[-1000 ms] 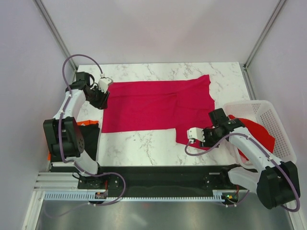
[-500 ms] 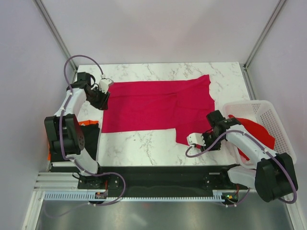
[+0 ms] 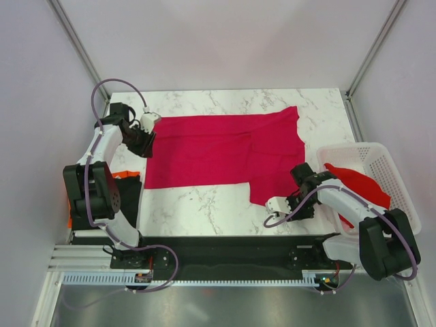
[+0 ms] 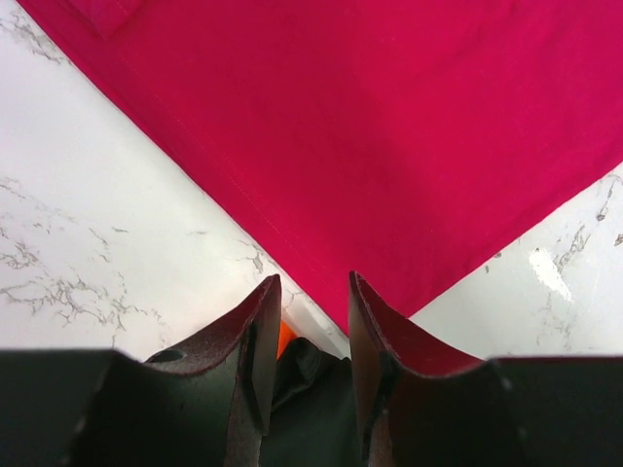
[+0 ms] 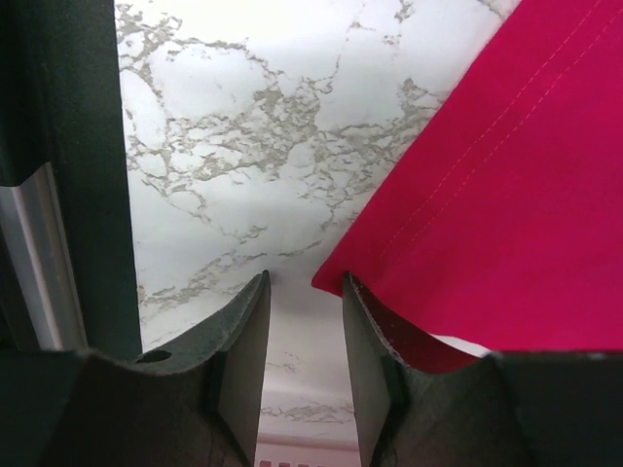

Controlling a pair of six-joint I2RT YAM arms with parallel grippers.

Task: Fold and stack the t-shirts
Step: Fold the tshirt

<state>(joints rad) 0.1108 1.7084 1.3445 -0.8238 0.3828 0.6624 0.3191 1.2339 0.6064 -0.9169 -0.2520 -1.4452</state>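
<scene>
A crimson-pink t-shirt (image 3: 225, 150) lies spread flat on the marble table (image 3: 197, 208). My left gripper (image 3: 144, 133) hovers at its left edge. In the left wrist view the jaws (image 4: 313, 292) stand apart with nothing between them, and a corner of the shirt (image 4: 389, 146) points toward the gap. My right gripper (image 3: 276, 204) sits at the shirt's near right corner. It is open (image 5: 305, 282), with the hem corner (image 5: 467, 195) just touching its right finger and bare marble between the pads.
A white lattice basket (image 3: 392, 167) at the right edge holds a red t-shirt (image 3: 361, 185). A black t-shirt (image 3: 128, 194) with an orange one (image 3: 120, 175) peeking out lies at the table's left edge, beside the left arm.
The right gripper has slid toward the near edge to the shirt's corner, and its jaws have narrowed a little. The left gripper has hardly moved.
</scene>
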